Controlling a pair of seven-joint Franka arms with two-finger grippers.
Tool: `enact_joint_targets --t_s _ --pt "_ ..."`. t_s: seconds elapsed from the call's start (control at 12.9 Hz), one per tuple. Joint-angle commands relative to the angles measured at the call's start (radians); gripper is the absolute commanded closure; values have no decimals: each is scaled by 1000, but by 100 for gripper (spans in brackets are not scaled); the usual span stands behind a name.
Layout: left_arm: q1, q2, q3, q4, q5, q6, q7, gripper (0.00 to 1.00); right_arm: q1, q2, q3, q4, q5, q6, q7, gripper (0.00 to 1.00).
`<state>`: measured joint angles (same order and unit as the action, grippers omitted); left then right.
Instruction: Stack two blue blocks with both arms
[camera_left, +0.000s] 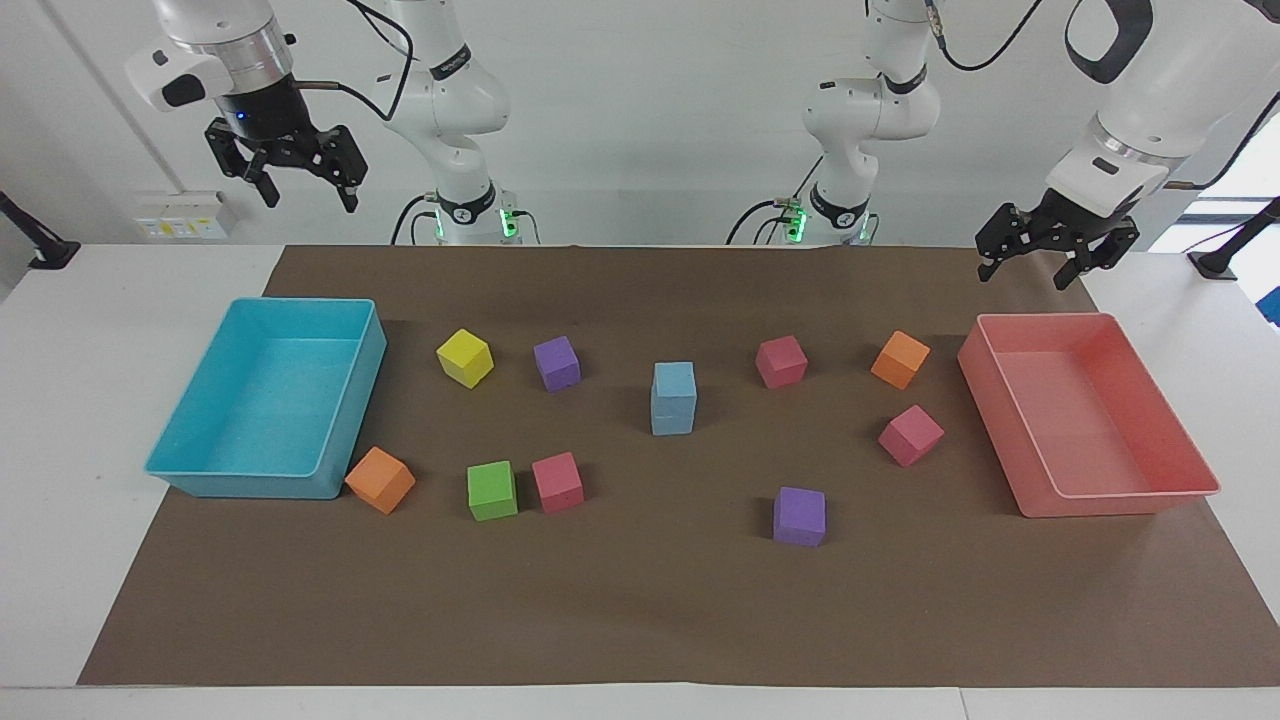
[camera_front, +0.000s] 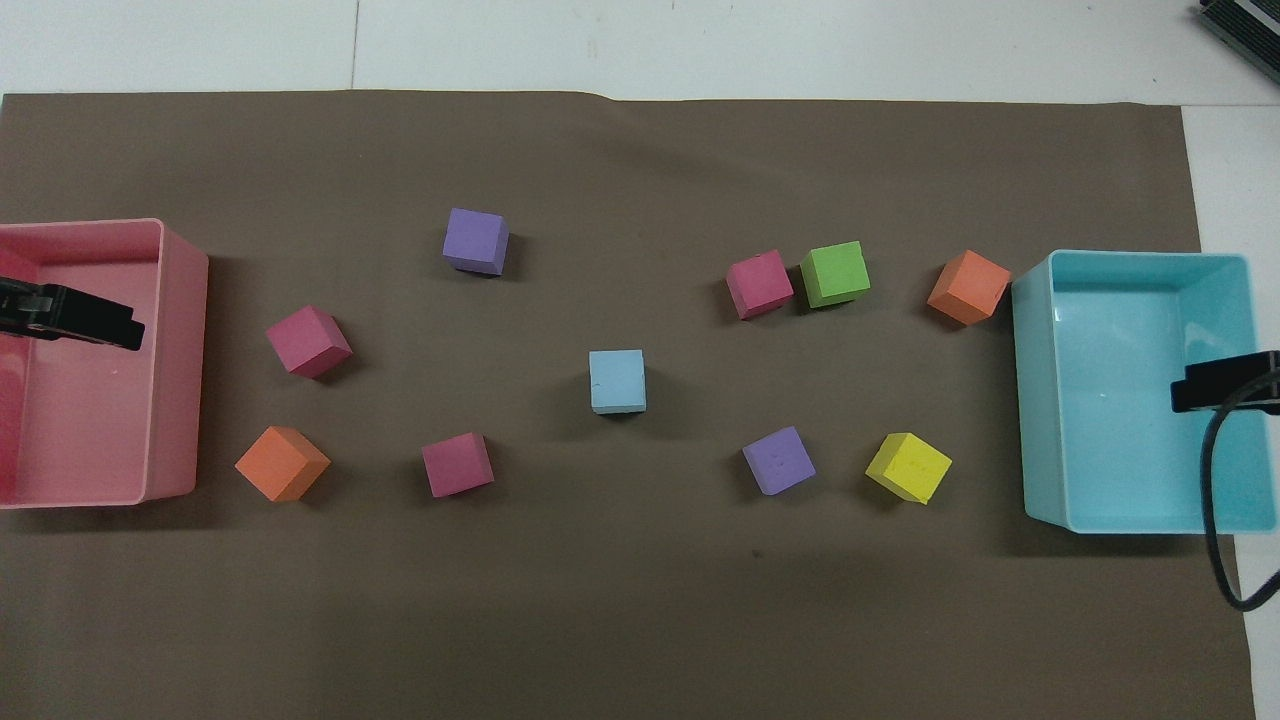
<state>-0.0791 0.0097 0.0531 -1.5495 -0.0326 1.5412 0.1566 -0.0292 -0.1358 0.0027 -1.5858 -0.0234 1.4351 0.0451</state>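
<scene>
Two light blue blocks (camera_left: 673, 398) stand stacked one on the other in the middle of the brown mat; from overhead only the upper blue block (camera_front: 617, 381) shows. No gripper touches them. My left gripper (camera_left: 1028, 270) hangs open and holds nothing, over the middle of the pink tray (camera_left: 1110, 502); one of its fingers (camera_front: 90, 322) shows in the overhead view. High over the turquoise tray (camera_left: 262, 482), my right gripper (camera_left: 308, 192) is open with nothing in it, and one finger (camera_front: 1222, 382) shows from overhead.
Loose cubes lie around the stack: yellow (camera_left: 465, 357), two purple (camera_left: 557, 362) (camera_left: 799, 516), three pink (camera_left: 781, 361) (camera_left: 911, 435) (camera_left: 557, 482), two orange (camera_left: 900, 359) (camera_left: 380, 479) and green (camera_left: 491, 490). The trays stand at the mat's two ends.
</scene>
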Motion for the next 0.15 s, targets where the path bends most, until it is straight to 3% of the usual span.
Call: enact_joint_targets --t_s 0.0,0.08 --pt "-2 -8 1 -1 -3 -12 8 0 -3 -13 -1 -17 23 -1 21 0" --pt "-2 -10 1 -4 -1 -9 8 0 -3 -10 -1 -17 25 -4 22 0"
